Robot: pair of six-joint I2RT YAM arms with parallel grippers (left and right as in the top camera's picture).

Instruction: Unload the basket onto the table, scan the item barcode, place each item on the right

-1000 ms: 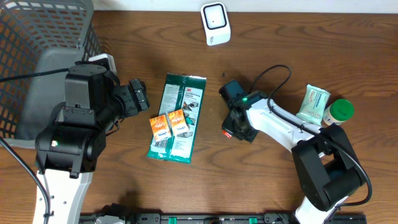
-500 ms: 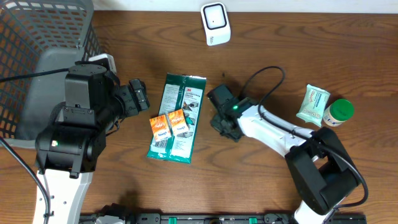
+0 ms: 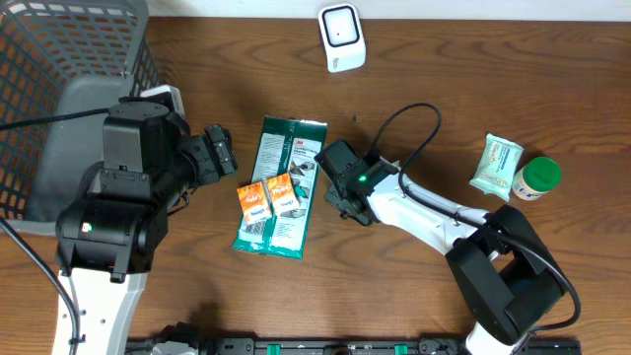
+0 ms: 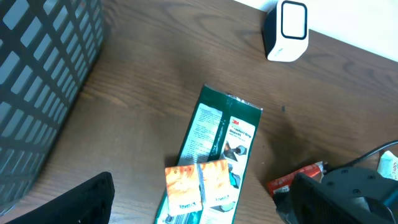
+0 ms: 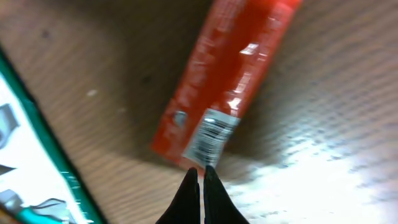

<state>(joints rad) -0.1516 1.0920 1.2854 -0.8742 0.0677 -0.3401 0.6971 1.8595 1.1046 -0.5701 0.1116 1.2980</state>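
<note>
- While the red packet lies flat on the counter, its long axis runs diagonally away from the right fingers, which are pressed together just off its barcode end.
- Farther off, the left fingers stand wide apart and empty, beyond the green pack.
- The scanner sits well apart, with bare counter between.

Right gripper: shifts toward 9 o'clock, now just beside green packet; red sachet shifts along
</note>
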